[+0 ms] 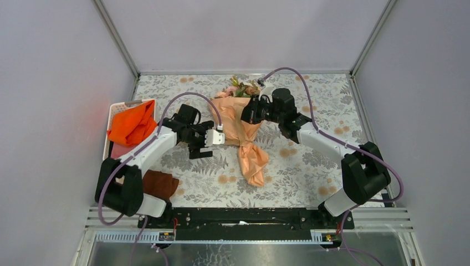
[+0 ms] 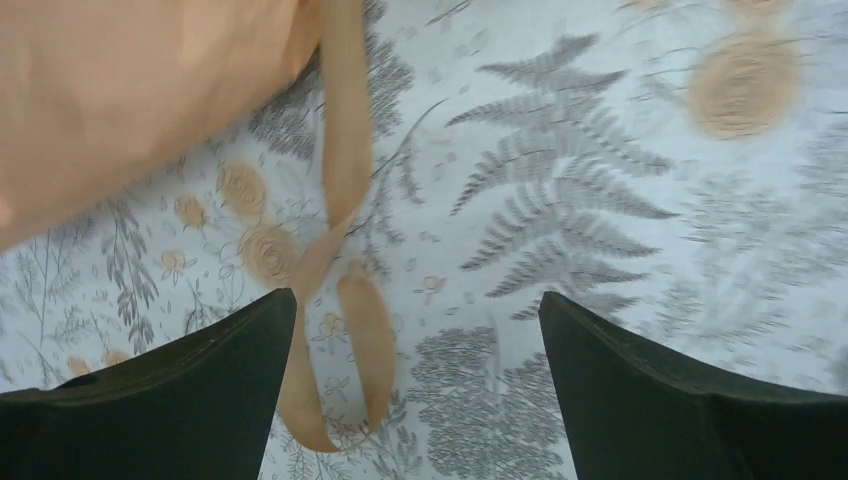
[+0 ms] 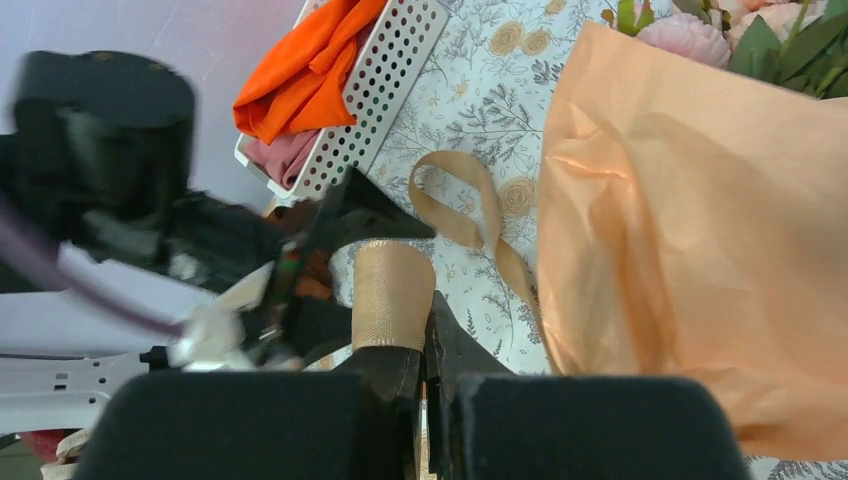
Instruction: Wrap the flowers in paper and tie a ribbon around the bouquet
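The bouquet (image 1: 239, 119) lies mid-table: pink flowers (image 1: 241, 87) at the far end, peach-orange paper (image 3: 700, 230) wrapped into a cone, crumpled tail (image 1: 254, 163) pointing toward me. My right gripper (image 3: 426, 338) is shut on the tan ribbon (image 3: 393, 290), holding it up above the cone; in the top view it (image 1: 250, 111) sits against the bouquet's right side. The ribbon (image 2: 345, 170) runs out from under the paper (image 2: 130, 90) and ends in a loose loop on the tablecloth. My left gripper (image 2: 417, 300) hangs open above that loop, holding nothing, left of the bouquet (image 1: 200, 148).
A white perforated basket (image 1: 117, 108) with a bright orange cloth (image 1: 133, 124) stands at the left edge. A dark brown cloth (image 1: 161, 184) lies by the left arm's base. Grey walls close in the table on three sides.
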Available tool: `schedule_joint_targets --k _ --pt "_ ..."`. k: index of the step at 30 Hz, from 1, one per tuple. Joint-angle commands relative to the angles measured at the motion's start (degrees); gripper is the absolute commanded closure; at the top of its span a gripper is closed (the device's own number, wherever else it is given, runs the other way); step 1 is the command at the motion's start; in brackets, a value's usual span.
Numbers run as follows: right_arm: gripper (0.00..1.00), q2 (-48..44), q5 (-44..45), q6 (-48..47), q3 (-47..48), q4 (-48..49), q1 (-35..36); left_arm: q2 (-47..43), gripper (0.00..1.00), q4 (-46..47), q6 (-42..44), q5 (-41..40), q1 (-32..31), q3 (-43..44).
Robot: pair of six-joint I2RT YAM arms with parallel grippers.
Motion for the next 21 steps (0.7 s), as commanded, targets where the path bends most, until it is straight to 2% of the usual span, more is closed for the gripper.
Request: schedule_joint_targets --k 1,3,6,8,12,14,15,16,19,21 --pt "1.0 -3.56 -1.42 -0.79 1.6 1.72 0.8 6.67 0.01 15.07 -5.44 -8.13 1.8 -1.69" --pt "1.0 -3.56 -1.73 -0.45 1.61 2.05 0.92 10.18 0.01 20.45 -8.07 -10.09 1.79 -1.6" --pt "1.0 -3.39 -2.07 -0.02 1.77 2.28 0.95 15.1 0.01 22.8 -10.52 -9.46 1.4 0.43" --pt "1.0 -3.3 -2.29 -0.05 2.14 2.07 0.98 17.25 0.01 26.49 -12.58 -11.76 0.58 0.91" --pt "1.0 -3.74 -3.24 -0.23 2.94 1.28 0.95 19.72 0.01 31.65 -11.86 -15.77 0.43 0.03" --pt "1.0 -4.33 -2.92 -0.33 3.48 0.04 0.66 20.58 0.05 31.63 -9.76 -17.69 0.47 -0.82" --pt "1.0 -4.61 -2.46 -0.65 3.98 -0.82 0.53 20.93 0.1 31.42 -8.17 -18.69 0.47 -1.3" --pt "1.0 -4.92 -2.19 -1.08 4.51 -2.05 0.48 21.2 0.23 30.98 -7.11 -19.37 0.47 -1.87" --pt "1.0 -6.64 -0.04 -2.01 5.79 -7.22 -0.23 22.11 0.98 29.91 -5.61 -21.77 0.68 -2.83" --pt "1.0 -9.49 2.76 -1.81 4.82 -9.78 -1.6 23.04 1.0 30.81 -5.59 -24.7 1.01 -3.71"
